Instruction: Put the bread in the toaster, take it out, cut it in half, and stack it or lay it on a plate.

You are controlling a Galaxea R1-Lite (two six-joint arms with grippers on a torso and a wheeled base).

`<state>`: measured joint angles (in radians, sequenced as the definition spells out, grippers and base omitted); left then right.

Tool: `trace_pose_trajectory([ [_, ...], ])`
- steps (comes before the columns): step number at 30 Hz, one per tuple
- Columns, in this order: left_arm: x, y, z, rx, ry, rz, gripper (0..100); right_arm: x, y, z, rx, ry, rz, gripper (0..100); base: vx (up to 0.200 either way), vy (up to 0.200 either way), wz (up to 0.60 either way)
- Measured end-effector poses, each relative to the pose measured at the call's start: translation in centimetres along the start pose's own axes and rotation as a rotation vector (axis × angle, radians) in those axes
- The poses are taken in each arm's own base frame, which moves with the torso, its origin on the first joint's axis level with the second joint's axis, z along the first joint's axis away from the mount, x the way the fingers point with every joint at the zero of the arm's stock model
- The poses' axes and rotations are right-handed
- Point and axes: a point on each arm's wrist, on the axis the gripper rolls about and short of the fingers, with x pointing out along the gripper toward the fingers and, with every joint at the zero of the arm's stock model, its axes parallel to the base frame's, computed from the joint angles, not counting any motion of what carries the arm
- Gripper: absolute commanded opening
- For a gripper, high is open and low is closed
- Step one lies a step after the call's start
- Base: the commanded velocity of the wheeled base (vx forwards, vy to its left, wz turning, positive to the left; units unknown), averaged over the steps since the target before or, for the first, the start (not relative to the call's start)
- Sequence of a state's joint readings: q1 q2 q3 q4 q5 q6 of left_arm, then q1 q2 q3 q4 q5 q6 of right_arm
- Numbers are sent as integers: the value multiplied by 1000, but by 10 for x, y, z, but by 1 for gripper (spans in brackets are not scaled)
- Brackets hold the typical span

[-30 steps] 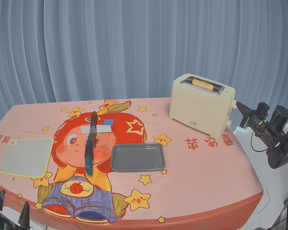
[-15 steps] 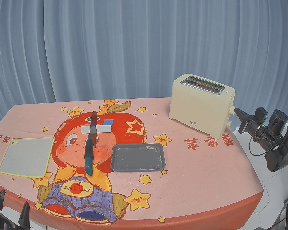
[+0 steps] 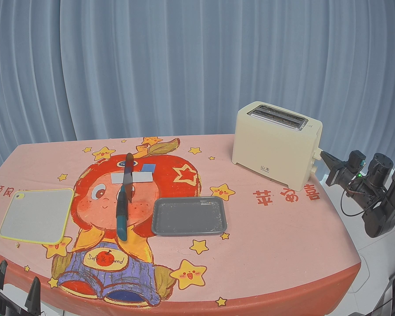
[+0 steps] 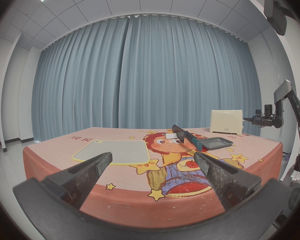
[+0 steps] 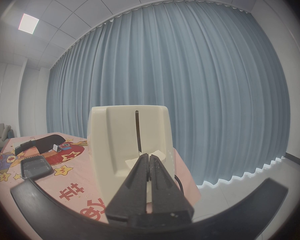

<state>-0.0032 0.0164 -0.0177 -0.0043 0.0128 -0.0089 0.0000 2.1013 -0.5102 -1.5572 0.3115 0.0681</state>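
Curtain (image 3: 162, 58): blue-grey folds close off the room behind our table (image 3: 272, 246), which wears a pink cartoon cloth.
Toaster (image 3: 272, 148): cream and upright at the table's far right, with its lever side facing off the right edge.
Bread: hidden from us. The toaster's slots look dark, and we cannot tell whether it sits down inside.
Lever (image 5: 160, 154): low in its slot, partly covered by our right fingers.
Right gripper (image 3: 323, 155): fingers pressed together and holding nothing, with the tips at the lever. We cannot tell whether they bear on it.
Right arm: beside the table's right edge, with the gripper roughly level and pointing at the toaster's side.
Left gripper (image 4: 152, 157): fingers spread and empty, low off the table's near left corner and cut off by the head view's edge.
Knife (image 3: 123, 198): mid-table, teal handle toward us, with the blade lying across a white strip (image 3: 140, 177).
Tray (image 3: 188, 232): grey, just right of the knife.
Board (image 3: 37, 215): flat at the near left, well apart from the toaster.
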Motion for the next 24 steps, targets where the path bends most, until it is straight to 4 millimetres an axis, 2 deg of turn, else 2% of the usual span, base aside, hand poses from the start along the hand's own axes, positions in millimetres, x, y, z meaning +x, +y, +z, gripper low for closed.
trace_pose_trajectory([
  [13,0,0,0,0,0,0,100,0,0,-3,5,12,0,0,0,0,0],
  [24,0,0,0,0,0,0,100,-4,4,13,-1,-29,9,0,0,0,0],
])
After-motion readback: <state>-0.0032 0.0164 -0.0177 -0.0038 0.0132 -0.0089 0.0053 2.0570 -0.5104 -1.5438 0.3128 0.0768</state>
